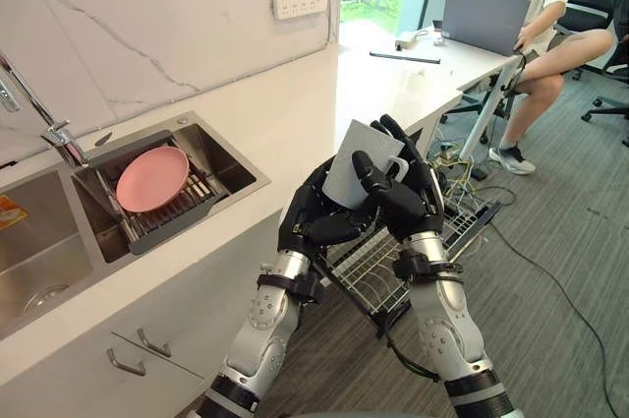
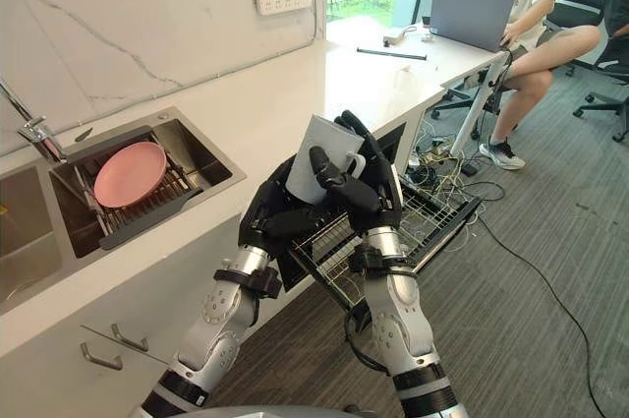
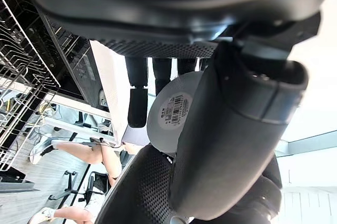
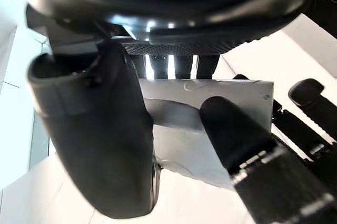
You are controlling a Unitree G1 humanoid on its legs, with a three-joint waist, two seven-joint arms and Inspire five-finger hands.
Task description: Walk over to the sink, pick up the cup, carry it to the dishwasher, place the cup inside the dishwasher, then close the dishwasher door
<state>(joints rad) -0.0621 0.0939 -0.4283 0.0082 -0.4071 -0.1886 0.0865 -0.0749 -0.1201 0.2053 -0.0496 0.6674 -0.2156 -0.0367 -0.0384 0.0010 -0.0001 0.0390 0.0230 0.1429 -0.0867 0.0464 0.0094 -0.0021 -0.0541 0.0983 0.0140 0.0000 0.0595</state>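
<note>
A white cup [image 1: 356, 164] with a handle is held tilted between both hands, in front of the counter edge. My left hand [image 1: 316, 218] cups it from below and the side, its fingers curled round the base [image 3: 172, 112], which bears a label. My right hand [image 1: 405, 199] grips it from the other side, thumb across the wall [image 4: 210, 109] and fingers behind. Below the hands the dishwasher's wire rack [image 1: 369, 270] is pulled out over the floor.
A pink plate [image 1: 152, 179] lies on a drain rack in the steel sink [image 1: 228, 155], with the faucet [image 1: 59, 138] to its left. Drawer handles [image 1: 147, 344] sit under the white counter [image 1: 295, 108]. A person [image 1: 536, 5] sits at a laptop [image 1: 482, 17]. Cables trail on the floor.
</note>
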